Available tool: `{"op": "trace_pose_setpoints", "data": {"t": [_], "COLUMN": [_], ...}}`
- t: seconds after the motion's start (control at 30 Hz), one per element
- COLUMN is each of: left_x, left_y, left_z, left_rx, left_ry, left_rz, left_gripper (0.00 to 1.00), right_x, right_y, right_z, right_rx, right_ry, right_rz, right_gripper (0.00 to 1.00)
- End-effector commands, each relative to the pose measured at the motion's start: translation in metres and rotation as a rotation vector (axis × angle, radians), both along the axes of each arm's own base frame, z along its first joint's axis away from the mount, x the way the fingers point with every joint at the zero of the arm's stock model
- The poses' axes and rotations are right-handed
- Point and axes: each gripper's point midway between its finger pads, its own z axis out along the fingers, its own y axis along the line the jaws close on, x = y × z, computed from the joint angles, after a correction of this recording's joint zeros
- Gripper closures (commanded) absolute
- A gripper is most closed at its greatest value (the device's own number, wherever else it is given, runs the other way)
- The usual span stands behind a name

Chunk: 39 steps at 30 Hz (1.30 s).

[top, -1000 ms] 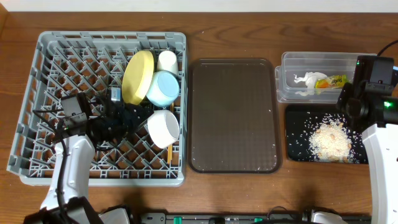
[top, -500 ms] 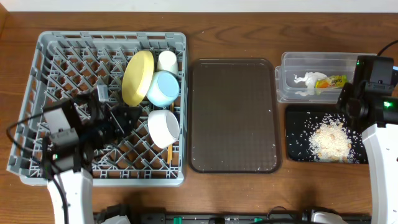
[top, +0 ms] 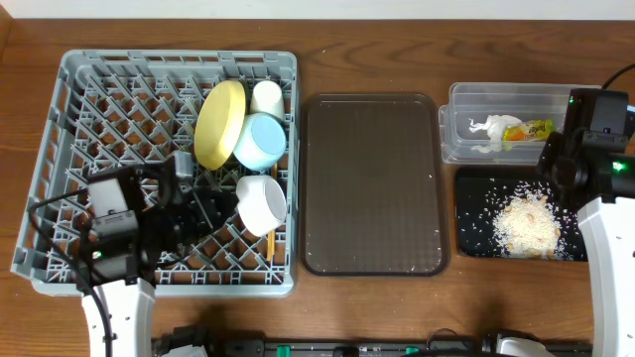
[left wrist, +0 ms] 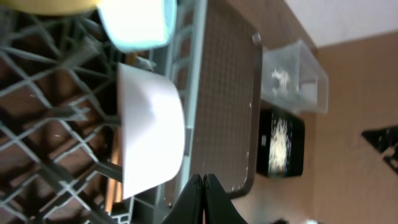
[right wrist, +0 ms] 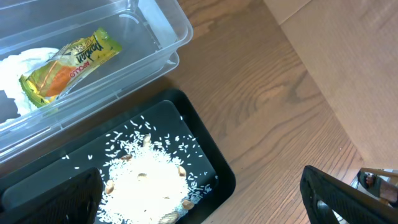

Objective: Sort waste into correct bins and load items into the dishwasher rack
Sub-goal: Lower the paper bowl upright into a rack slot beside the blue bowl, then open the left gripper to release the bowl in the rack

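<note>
The grey dishwasher rack (top: 89, 89) holds the yellow plate (top: 218, 121) on edge, the light blue bowl (top: 261, 141), the white cup (top: 266, 96), the white bowl (top: 262, 203) and the chopsticks (top: 270, 243). My left gripper (top: 203, 203) is shut and empty over the rack, just left of the white bowl (left wrist: 149, 137); its fingertips (left wrist: 203, 183) touch. The clear tub (top: 516, 99) holds the white napkin (top: 486, 129) and the snack wrapper (right wrist: 68, 62). The black tray (top: 471, 213) holds the crumbs (right wrist: 146, 186). My right gripper (right wrist: 199, 199) is open and empty above the black tray.
The brown serving tray (top: 372, 183) lies between the rack and the bins, with a few specks on it. The right arm's body (top: 600, 228) stands at the table's right edge. Bare wood lies to the right of the black tray (right wrist: 211, 155).
My left arm has swung its wrist toward the table's front while the shut gripper stays over the rack beside the white bowl. The right arm has not moved.
</note>
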Motion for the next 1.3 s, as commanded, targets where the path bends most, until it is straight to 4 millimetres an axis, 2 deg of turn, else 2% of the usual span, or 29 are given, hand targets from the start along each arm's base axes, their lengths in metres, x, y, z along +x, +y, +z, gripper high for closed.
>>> {"op": "trace_pose_setpoints", "data": {"t": [0.0, 0.3, 0.57, 0.7, 0.9, 1.03, 1.27], "left_x": [0.002, 0.009, 0.015, 0.015, 0.016, 0.016, 0.022], "left_y": [-0.005, -0.041, -0.044, -0.044, -0.032, -0.032, -0.033], "left_z": [-0.007, -0.025, -0.06, -0.068, -0.069, -0.063, -0.024], "left_rx": [0.074, 0.185, 0.281, 0.282, 0.335, 0.335, 0.307], "left_ry": [0.001, -0.008, 0.084, 0.115, 0.126, 0.105, -0.005], "left_rz": [-0.029, -0.17, -0.192, -0.196, -0.141, -0.131, -0.088], "left_gripper": [0.94, 0.94, 0.94, 0.93, 0.93, 0.91, 0.83], "right_x": [-0.004, -0.004, -0.004, -0.004, -0.004, -0.004, -0.004], "right_y": [-0.006, -0.006, -0.006, -0.006, -0.006, -0.006, -0.006], "right_z": [0.007, 0.007, 0.007, 0.007, 0.007, 0.007, 0.007], "right_rx": [-0.022, -0.022, -0.023, -0.023, -0.023, -0.022, -0.022], "right_ry": [-0.014, -0.014, -0.013, -0.013, -0.013, -0.014, -0.014], "right_rz": [-0.024, -0.024, -0.024, -0.024, -0.024, -0.024, -0.024], "right_gripper": [0.01, 0.01, 0.01, 0.01, 0.01, 0.01, 0.01]}}
